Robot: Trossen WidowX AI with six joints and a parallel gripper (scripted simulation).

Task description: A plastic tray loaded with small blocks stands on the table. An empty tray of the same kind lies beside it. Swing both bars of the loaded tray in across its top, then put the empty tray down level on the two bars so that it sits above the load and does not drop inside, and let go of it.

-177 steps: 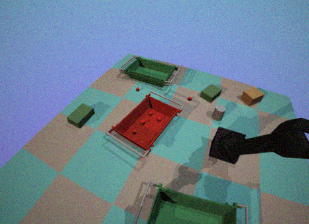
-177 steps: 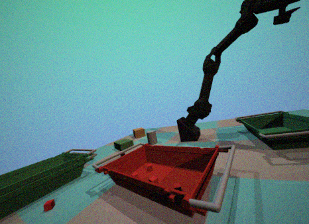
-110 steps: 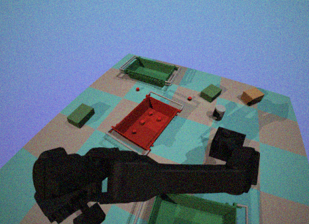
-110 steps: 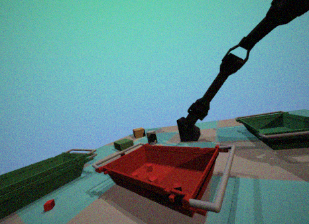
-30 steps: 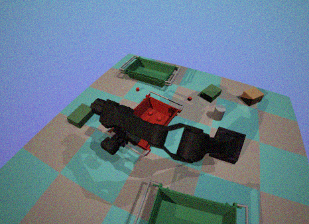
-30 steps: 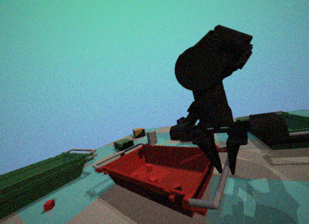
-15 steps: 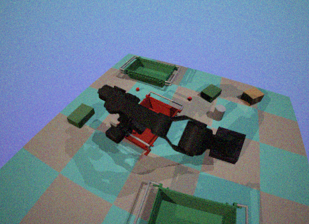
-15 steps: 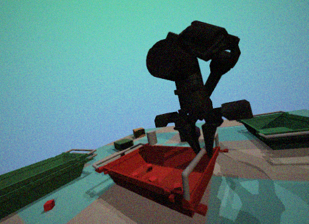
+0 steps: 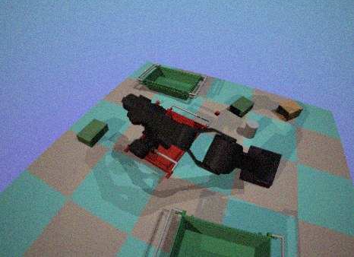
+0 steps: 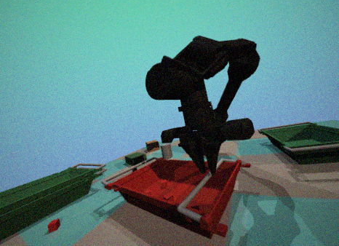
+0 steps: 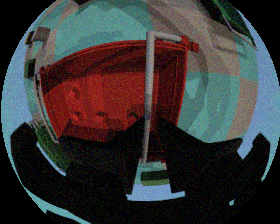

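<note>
The loaded red tray (image 9: 190,120) (image 10: 171,172) (image 11: 115,52) stands level with small red blocks (image 10: 168,196) (image 11: 101,116) inside. Its near bar (image 9: 165,157) (image 10: 194,195) (image 11: 149,90) leans inward over the tray. Its far bar (image 9: 188,115) (image 10: 126,171) is swung out over the other end. My gripper (image 10: 207,173) (image 11: 151,121) is slightly open, its fingertips low over the tray at the near bar, not clamped on it; the arm hides them in the top view. Two empty-looking green trays stand apart: one (image 9: 171,91) (image 10: 47,196) at the back, one (image 9: 228,227) (image 10: 313,156) in front.
A green block (image 9: 241,106) (image 10: 135,159), an orange block (image 9: 289,110) (image 10: 152,145) and a pale cylinder (image 9: 250,129) (image 10: 166,151) stand beyond the red tray. Another green block (image 9: 93,132) is at the left. Small loose red blocks (image 9: 217,112) (image 10: 54,225) lie on the table.
</note>
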